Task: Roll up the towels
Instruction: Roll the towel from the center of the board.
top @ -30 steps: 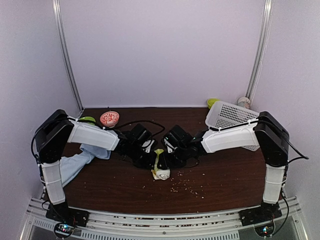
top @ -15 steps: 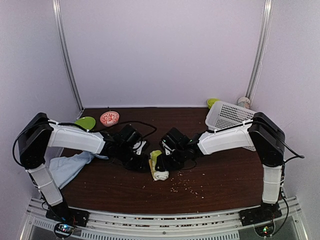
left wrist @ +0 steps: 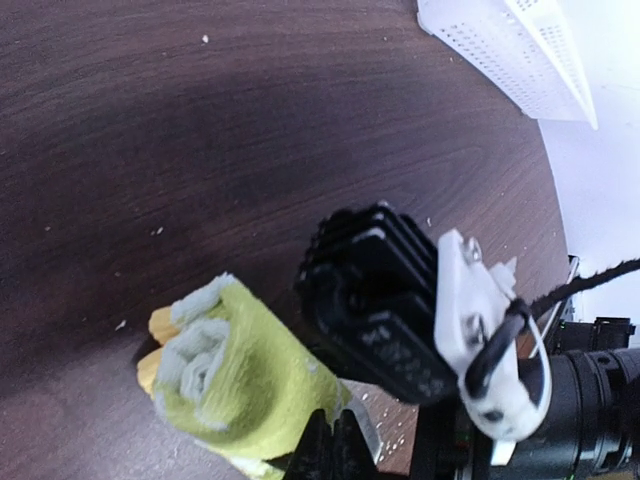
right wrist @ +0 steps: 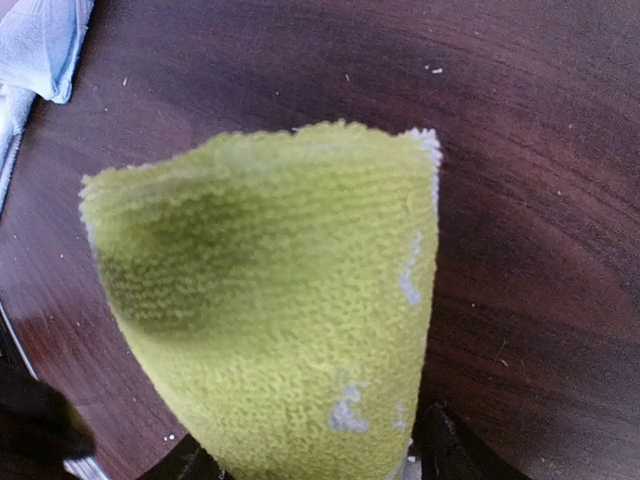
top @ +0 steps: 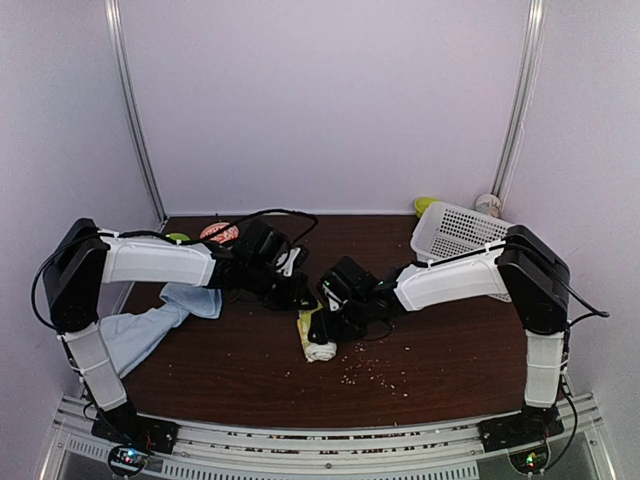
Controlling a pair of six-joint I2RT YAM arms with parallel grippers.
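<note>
The lime-green and cream towel (top: 317, 338) is rolled up and lies on the brown table near the middle. My right gripper (top: 324, 322) is part open around it. In the right wrist view the green roll (right wrist: 280, 300) fills the gap between the fingers (right wrist: 447, 452). My left gripper (top: 297, 296) hovers just behind the roll and apart from it. In the left wrist view its tips (left wrist: 335, 452) are pressed together and empty, with the roll (left wrist: 235, 385) in front. The pale blue towel (top: 150, 320) lies unrolled at the left edge, under my left arm, and shows in the right wrist view (right wrist: 35, 40).
A white perforated basket (top: 458, 232) stands at the back right, with a green object (top: 425, 204) and a white cup (top: 488, 204) behind it. A red patterned bowl (top: 213, 232) and a green item (top: 178, 238) sit at the back left. Crumbs (top: 370, 375) are scattered near the front.
My left gripper has stayed shut and moved up. The roll is still on the table, between the fingers of the right gripper.
</note>
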